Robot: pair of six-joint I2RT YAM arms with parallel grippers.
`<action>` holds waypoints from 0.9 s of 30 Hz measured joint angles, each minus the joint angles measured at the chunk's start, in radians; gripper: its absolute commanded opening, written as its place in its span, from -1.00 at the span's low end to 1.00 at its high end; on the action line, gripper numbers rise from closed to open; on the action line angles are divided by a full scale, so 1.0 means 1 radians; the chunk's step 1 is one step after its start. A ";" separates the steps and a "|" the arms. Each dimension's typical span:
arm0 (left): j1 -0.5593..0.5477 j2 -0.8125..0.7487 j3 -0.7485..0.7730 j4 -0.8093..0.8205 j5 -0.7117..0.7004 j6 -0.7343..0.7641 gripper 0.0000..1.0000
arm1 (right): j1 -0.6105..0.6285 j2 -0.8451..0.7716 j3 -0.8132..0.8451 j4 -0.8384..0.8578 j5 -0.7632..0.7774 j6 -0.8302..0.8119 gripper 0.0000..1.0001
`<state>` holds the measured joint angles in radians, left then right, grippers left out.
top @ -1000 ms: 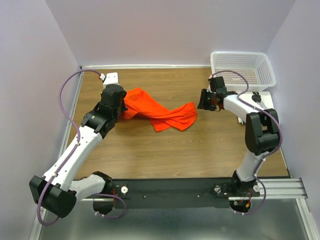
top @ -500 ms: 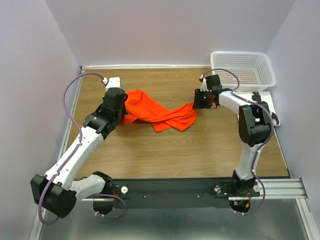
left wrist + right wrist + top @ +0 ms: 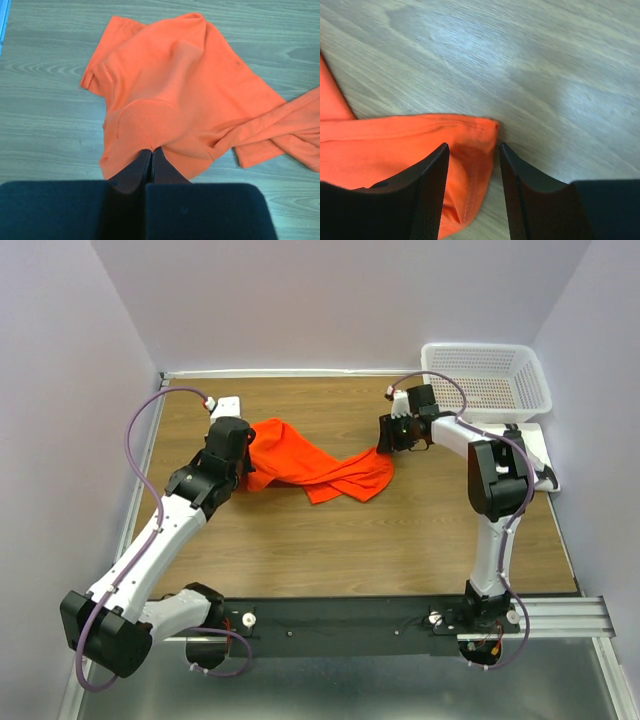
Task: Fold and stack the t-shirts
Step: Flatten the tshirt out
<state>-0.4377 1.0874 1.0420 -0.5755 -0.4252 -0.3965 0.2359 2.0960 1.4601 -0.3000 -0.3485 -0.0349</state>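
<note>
Your left gripper (image 3: pixel 151 154) was clenched on the shirt (image 3: pixel 310 468), which lay twisted across the table (image 3: pixel 300 540). Your right gripper (image 3: pixel 473 150) stood released astride its far corner. Closing so shallow, you might have lost that thin hem.

Shirt ends lost under a wrist and past frame edges

From above, left end of the t-shirt (image 3: pixel 320 472) buried under the left arm (image 3: pixel 165 510), left gripper (image 3: pixel 151 151) unseen there; in the left wrist view, its tips sunk in a cloth fold, cloth cut by the right edge. In the right wrist view, cloth running off left and bottom edges, roots of the right gripper (image 3: pixel 473 147) cropped, far table (image 3: pixel 520 40) smeared. Part of the white board (image 3: pixel 540 445) behind the right arm (image 3: pixel 500 480). One garment or several: impossible to tell.
</note>
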 measured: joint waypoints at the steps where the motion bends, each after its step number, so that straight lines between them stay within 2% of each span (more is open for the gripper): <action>1: 0.000 -0.003 -0.001 0.000 0.000 0.000 -1.00 | 0.000 0.005 0.003 0.003 -0.014 -0.010 0.05; 14: 0.000 -0.028 -0.003 -0.036 0.004 -0.004 -1.00 | 0.000 0.040 0.031 0.034 -0.072 -0.095 -0.11; 18: 0.000 -0.040 -0.006 -0.044 0.009 -0.010 -1.00 | -0.001 0.045 0.035 0.035 -0.072 -0.108 -0.38; 21: 0.000 -0.040 -0.010 -0.048 0.011 -0.013 -1.00 | -0.002 0.058 0.048 0.034 -0.072 -0.115 -0.76; 24: 0.000 -0.040 -0.018 -0.048 0.012 -0.013 -1.00 | -0.002 0.068 0.061 0.030 -0.077 -0.117 -0.99; 27: 0.002 -0.040 -0.032 -0.032 0.013 -0.010 -1.00 | -0.002 0.075 0.080 0.011 -0.078 -0.113 -0.99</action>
<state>-0.4362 1.0470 1.0103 -0.6075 -0.4122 -0.4068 0.2344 2.1708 1.5406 -0.2893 -0.4263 -0.1474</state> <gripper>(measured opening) 0.007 0.024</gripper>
